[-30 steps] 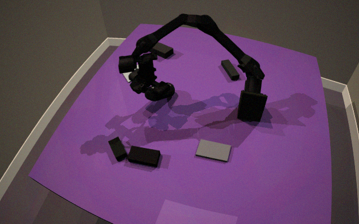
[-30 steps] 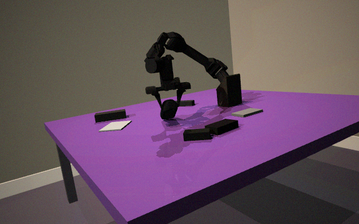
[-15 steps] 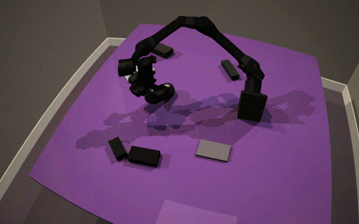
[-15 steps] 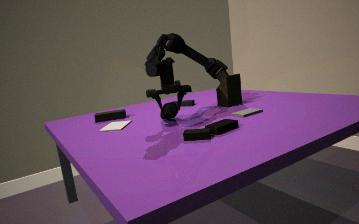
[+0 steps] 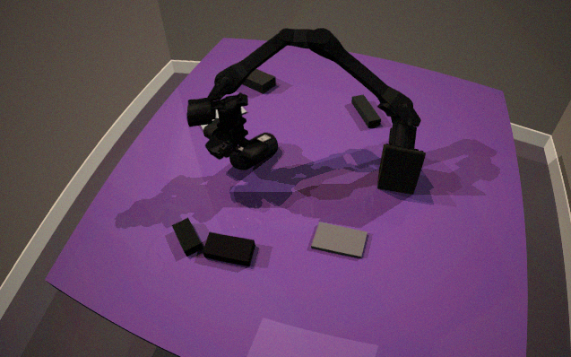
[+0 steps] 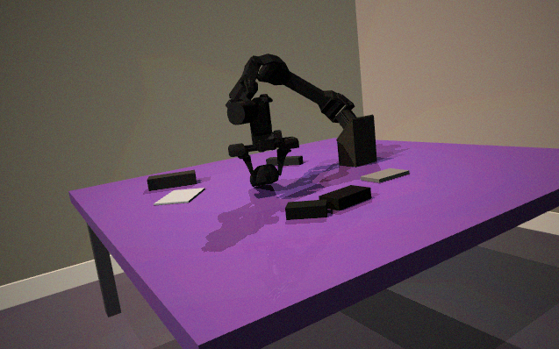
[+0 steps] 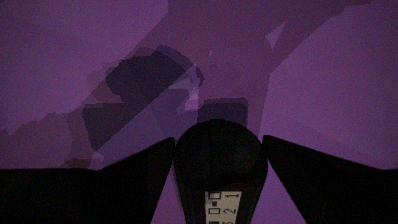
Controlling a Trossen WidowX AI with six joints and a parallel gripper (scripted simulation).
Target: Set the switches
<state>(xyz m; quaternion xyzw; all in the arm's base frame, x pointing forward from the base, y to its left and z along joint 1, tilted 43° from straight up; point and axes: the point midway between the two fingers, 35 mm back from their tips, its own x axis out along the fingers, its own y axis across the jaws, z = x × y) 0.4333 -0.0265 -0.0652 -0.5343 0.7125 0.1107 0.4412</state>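
The dark controller unit (image 6: 264, 176) (image 7: 219, 160) is rounded at its ends and held just above the bench; whether it touches the bench is unclear. My gripper (image 6: 264, 172) (image 7: 217, 141) is shut on it, one finger on each side. The unit is tilted, with its pale label (image 5: 264, 137) (image 7: 223, 206) facing upward. In the wrist view the label shows the numbers 1, 2 and part of 3. The squares beside 1 and 2 look empty; the one beside 3 is cut off by the frame and looks dark. The rocker switches are hidden.
Two dark blocks (image 5: 229, 247) (image 6: 306, 210) lie close together on the purple bench (image 5: 439, 269) (image 6: 232, 285). A grey plate (image 5: 340, 239) (image 6: 385, 175) lies nearer the arm's base. A dark bar (image 5: 365, 110), another dark block (image 5: 261, 82) (image 6: 172, 180) and a white plate (image 6: 180, 196) lie beyond.
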